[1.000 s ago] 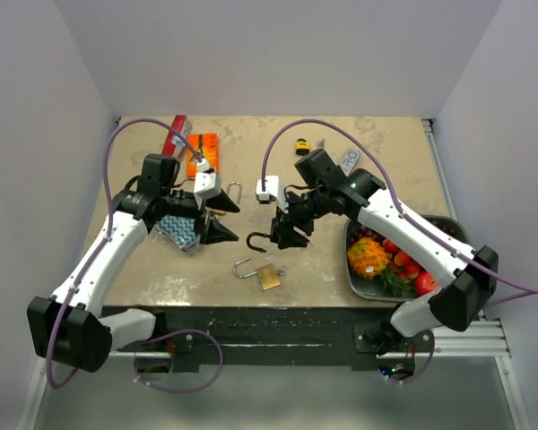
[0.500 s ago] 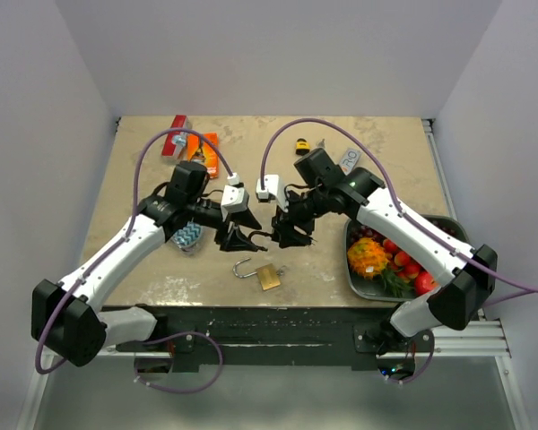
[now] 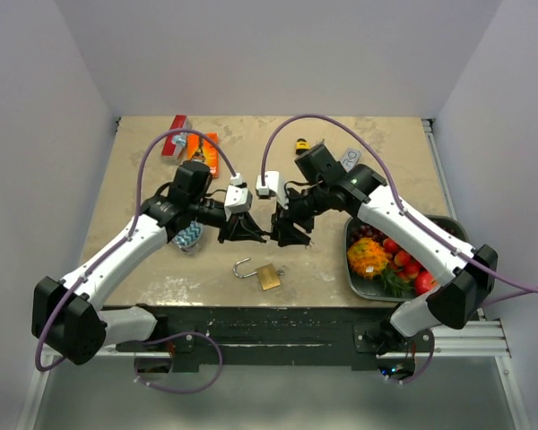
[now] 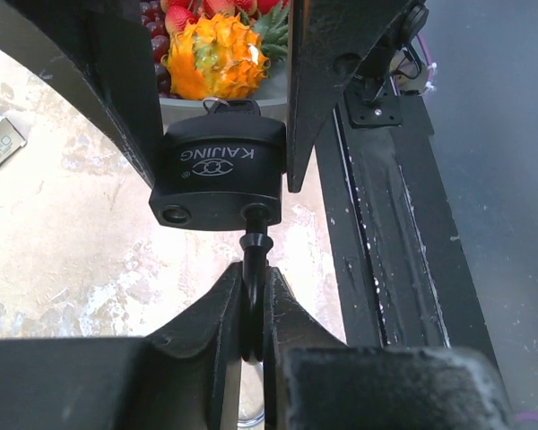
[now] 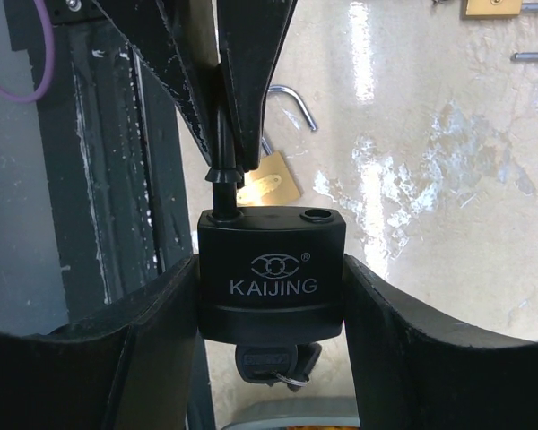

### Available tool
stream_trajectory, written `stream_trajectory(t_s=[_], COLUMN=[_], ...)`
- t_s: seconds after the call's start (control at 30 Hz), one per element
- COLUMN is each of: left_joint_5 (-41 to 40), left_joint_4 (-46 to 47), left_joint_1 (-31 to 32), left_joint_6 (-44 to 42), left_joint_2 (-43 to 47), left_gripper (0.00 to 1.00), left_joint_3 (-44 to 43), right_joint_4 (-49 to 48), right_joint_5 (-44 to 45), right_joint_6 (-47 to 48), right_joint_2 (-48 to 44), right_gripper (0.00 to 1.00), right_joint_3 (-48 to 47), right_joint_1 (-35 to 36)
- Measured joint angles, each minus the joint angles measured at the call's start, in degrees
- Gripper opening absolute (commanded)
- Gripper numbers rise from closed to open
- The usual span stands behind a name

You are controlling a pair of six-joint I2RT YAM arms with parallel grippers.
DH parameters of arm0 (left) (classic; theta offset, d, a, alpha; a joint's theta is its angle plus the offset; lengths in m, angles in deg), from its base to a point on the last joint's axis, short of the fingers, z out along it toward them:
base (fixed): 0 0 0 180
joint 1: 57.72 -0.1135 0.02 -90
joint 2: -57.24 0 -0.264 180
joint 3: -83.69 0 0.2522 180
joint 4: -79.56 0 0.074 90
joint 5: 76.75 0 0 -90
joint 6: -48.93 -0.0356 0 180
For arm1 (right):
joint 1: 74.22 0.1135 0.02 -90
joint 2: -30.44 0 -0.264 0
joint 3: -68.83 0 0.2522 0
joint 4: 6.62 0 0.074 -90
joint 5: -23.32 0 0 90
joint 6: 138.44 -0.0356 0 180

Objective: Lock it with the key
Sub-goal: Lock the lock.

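The right hand (image 5: 271, 287) clamps the black padlock (image 5: 271, 269) by its flat sides, its fingers set about as wide as the body. That grip leaves the key (image 5: 271, 363) free where it sticks out of the end nearest the wrist, and leaves the shackle (image 5: 222, 170) end facing outward. The left hand (image 4: 254, 305) meets it tip to tip, its fingers nearly closed, pinching the thin shackle bar between them. Both hands hold the lock in the air above the surface (image 3: 152, 269). One shackle leg sits in the body, while the hole beside it is empty, so the lock is judged open. One hand steadying the body and the other gripping the bar probably serves to seat the free leg before the key is turned. An open brass lock (image 3: 267, 276) lies below the two hands, untouched.
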Motion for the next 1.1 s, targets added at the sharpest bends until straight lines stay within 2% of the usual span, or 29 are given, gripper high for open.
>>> stream_trajectory(t_s=[0.03, 0.07, 0.13, 0.17, 0.2, 0.53, 0.77, 1.1], left_joint_5=[0.0, -0.2, -0.6, -0.7, -0.7, -1.6, -0.6, 2.4], left_joint_4=[0.2, 0.5, 1.9, 2.5, 2.9, 3.1, 6.8, 17.7], left_joint_1=[0.0, 0.0, -0.1, -0.2, -0.4, -5.0, -5.3, -5.5], left_joint_6=[0.1, 0.5, 2.0, 2.8, 3.5, 6.5, 13.2, 24.5], left_joint_2=[0.0, 0.3, 1.2, 1.7, 2.2, 2.6, 2.6, 2.6], left_gripper=[0.0, 0.0, 0.0, 0.0, 0.0, 0.0, 0.0, 0.0], left_joint_3=[0.0, 0.2, 1.2, 1.7, 2.1, 2.4, 2.2, -0.3], right_joint_4=[0.2, 0.3, 0.7, 1.0, 1.0, -0.4, -7.5, -14.1], right_joint_5=[-0.2, -0.5, -1.1, -1.6, -2.5, -8.3, -10.7, -15.0], right_joint_6=[-0.1, -0.2, -0.5, -0.7, -1.2, -1.8, -4.1, -4.1], right_joint_2=[0.2, 0.3, 0.8, 1.0, 1.2, -1.3, -10.5, -12.8], right_gripper=[0.26, 0.56, 0.78, 0.93, 0.98, 0.99, 0.99, 0.99], right_joint_3=[-0.2, -0.3, -0.7, -1.0, -1.3, -2.1, 6.0, 7.9], right_joint_1=[0.0, -0.1, -0.2, -0.5, -0.9, -8.8, -8.9, -8.9])
